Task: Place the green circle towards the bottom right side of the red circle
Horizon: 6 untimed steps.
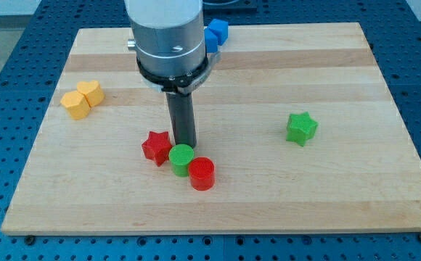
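Observation:
The green circle (181,159) sits near the board's lower middle, touching the red circle (202,173), which lies to its lower right. A red star (156,147) lies just left of the green circle. My tip (185,144) is directly above the green circle, at its upper edge and right of the red star. The rod hangs from the grey arm body (168,36) at the view's top.
A green star (300,128) lies at the right. A yellow heart (91,92) and an orange-yellow hexagon (75,104) touch at the left. Blue blocks (215,33) sit at the top, partly hidden behind the arm. The wooden board (341,188) rests on a blue pegboard.

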Tool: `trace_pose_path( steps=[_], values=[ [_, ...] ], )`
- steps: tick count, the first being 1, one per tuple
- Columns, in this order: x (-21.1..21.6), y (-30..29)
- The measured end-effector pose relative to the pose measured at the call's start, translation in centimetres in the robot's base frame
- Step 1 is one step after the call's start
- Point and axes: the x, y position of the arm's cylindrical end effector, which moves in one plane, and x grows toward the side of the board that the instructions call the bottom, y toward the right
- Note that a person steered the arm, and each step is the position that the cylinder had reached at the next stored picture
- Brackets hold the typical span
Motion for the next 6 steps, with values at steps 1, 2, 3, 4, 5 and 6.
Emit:
trace_pose_path(
  steps=[1,2,3,4,5,6],
  values=[
    [1.5,0.0],
    [3.0,-0.5],
    [4.0,-1.3],
    [4.0,-6.6],
    [6.1,-7.8],
    [6.7,-4.4]
  ],
)
